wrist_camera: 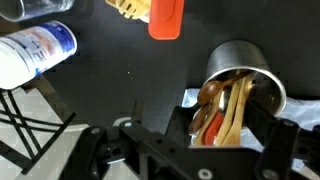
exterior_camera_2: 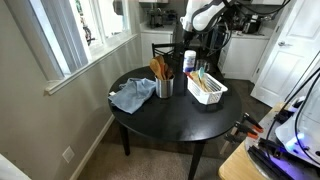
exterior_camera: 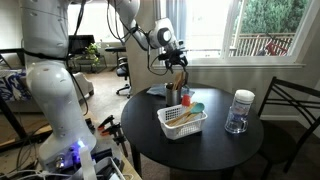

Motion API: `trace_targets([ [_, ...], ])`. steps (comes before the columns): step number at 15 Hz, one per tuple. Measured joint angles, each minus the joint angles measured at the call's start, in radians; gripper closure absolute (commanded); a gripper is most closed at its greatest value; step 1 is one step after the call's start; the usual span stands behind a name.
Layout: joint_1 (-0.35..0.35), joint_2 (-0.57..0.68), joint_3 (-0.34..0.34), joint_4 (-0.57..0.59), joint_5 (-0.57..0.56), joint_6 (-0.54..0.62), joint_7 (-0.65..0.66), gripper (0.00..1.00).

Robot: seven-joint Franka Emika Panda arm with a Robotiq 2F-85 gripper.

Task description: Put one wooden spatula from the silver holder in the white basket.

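Several wooden utensils (wrist_camera: pixel 215 105) stand bunched in the silver holder (wrist_camera: pixel 262 75). The wooden spatula (wrist_camera: pixel 238 108), a pale flat-bladed one among them, is in that bunch. The tool (wrist_camera: pixel 190 150) hangs above the holder with its fingers (wrist_camera: pixel 283 140) spread wide and nothing pinched between them.

In the wrist view the spatula's top lies between the two fingers, nearer the one at the picture's right. That finger's dark tip overlaps the holder's rim, but whether it touches wood or metal cannot be told.

In an exterior view the tool (exterior_camera: pixel 178 64) sits just over the utensil tops, with the holder (exterior_camera: pixel 172 96) directly beneath it on the round black table (exterior_camera: pixel 215 150). The white basket (exterior_camera: pixel 182 128) lies below and to one side of the tool, just beside the holder. An orange-red piece (wrist_camera: pixel 165 15) that lies in it shows at the top edge of the wrist view.

A clear jar (exterior_camera: pixel 239 110) stands well apart from the tool, beyond the basket. A blue cloth (exterior_camera_2: pixel 130 97) lies on the holder's (exterior_camera_2: pixel 165 90) far side from the basket (exterior_camera_2: pixel 210 97).
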Motion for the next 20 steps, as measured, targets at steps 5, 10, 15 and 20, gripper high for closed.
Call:
trace_targets([
  [5, -0.038, 0.079, 0.055, 0.101, 0.078, 0.093, -0.25, 0.0],
  [10, -0.181, 0.15, 0.263, 0.201, 0.29, 0.111, -0.591, 0.0],
  [15, -0.277, 0.233, 0.32, 0.301, 0.444, 0.085, -0.858, 0.0],
  [20, -0.296, 0.271, 0.325, 0.341, 0.457, 0.065, -0.896, 0.0],
])
